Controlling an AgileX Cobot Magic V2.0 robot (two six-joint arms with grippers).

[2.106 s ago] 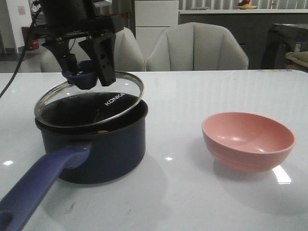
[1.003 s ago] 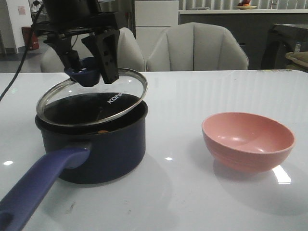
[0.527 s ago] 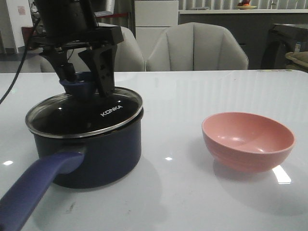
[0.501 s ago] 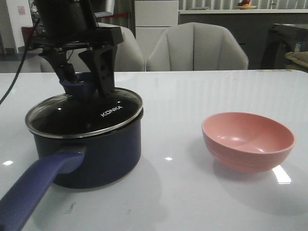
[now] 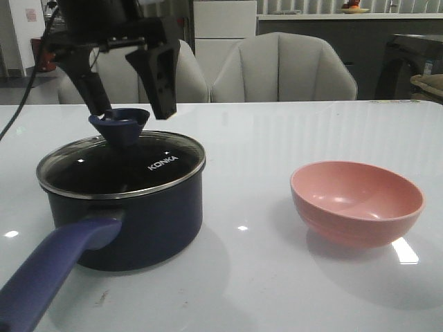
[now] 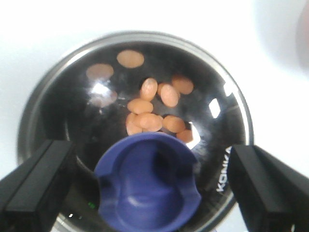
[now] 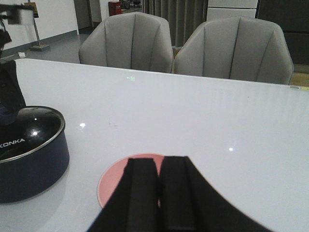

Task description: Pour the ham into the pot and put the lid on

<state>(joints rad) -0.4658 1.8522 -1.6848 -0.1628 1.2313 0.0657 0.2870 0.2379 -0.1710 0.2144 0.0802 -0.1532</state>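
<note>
Table (image 5: 291, 277): white, carrying everything.
Pot (image 5: 138, 221): navy, at my left, handle toward the camera.
Lid (image 5: 121, 169): seated flat on the pot's rim.
Pink bowl (image 5: 356, 203): well apart, at my right.
My left fingers (image 5: 128, 90): spread wide, straddling the knob, gripping nothing.
My right fingers (image 7: 159, 193): pressed together, holding nothing, above the bowl.
Ham (image 6: 154, 108): orange slices inside the pot, under the glass.
</note>
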